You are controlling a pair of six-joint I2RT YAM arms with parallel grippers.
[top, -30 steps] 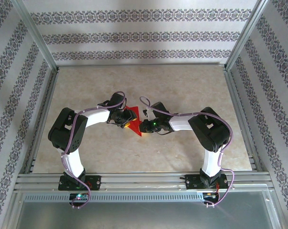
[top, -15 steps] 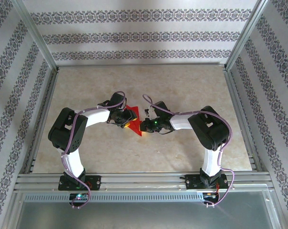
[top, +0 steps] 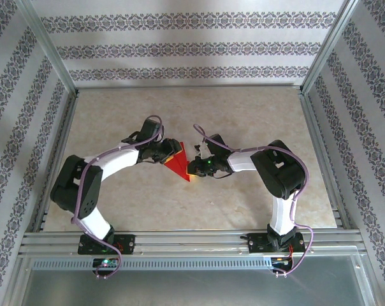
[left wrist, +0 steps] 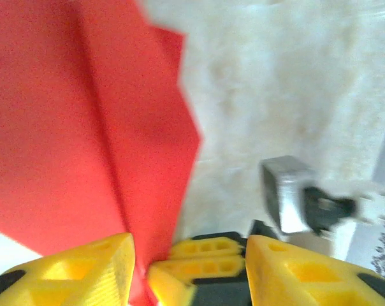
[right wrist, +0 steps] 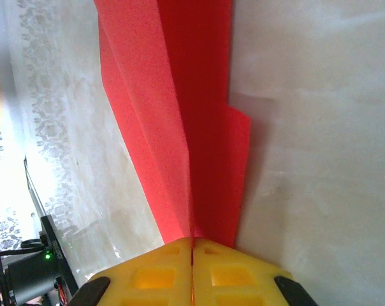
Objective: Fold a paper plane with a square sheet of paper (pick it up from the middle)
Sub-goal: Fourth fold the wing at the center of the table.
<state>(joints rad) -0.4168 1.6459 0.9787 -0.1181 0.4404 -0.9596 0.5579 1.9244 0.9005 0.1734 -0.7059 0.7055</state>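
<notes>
The red sheet of paper (top: 178, 165) lies low over the table's middle, folded into a pointed shape with a centre crease (right wrist: 180, 121). My right gripper (top: 194, 167) comes at it from the right. In the right wrist view this gripper (right wrist: 192, 241) is shut on the paper's crease at its narrow end. My left gripper (top: 163, 153) sits at the paper's upper left. In the left wrist view the left gripper (left wrist: 189, 242) is open, the paper (left wrist: 84, 127) runs past its left finger (left wrist: 84, 271), and the right gripper's yellow fingertips (left wrist: 208, 258) lie between its fingers.
A beige marbled table (top: 243, 121) is boxed in by patterned walls and aluminium posts. A metal rail (top: 192, 241) runs along the near edge by the arm bases. The right arm's black wrist body (left wrist: 288, 201) is close to my left gripper.
The left arm has stretched out, its elbow swinging left, and its gripper has risen off the paper, baring more red. Its jaws have narrowed slightly. The right gripper holds still.
</notes>
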